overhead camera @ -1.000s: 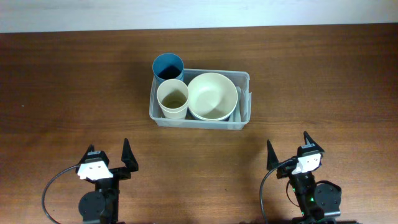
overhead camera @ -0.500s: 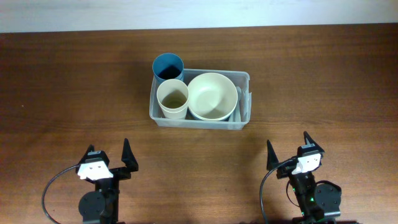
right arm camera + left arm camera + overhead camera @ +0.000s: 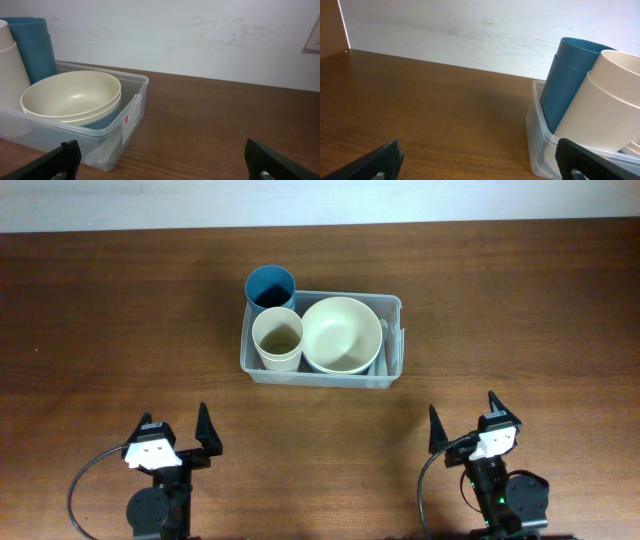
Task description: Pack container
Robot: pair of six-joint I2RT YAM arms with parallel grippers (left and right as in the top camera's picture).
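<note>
The clear plastic container [image 3: 392,305] sits mid-table, a little behind centre. It holds a blue cup [image 3: 270,287], a cream cup [image 3: 277,336] and a cream bowl [image 3: 339,334] stacked over a blue one. In the left wrist view the container [image 3: 537,135], the blue cup [image 3: 565,80] and the cream cup [image 3: 605,100] show at the right. In the right wrist view the container [image 3: 132,117] and the bowl [image 3: 70,95] show at the left. My left gripper [image 3: 176,433] and right gripper [image 3: 465,420] are open and empty near the front edge, well short of the container.
Bare brown wooden table [image 3: 520,300] lies around the container. A white wall [image 3: 190,35] runs behind the table's far edge.
</note>
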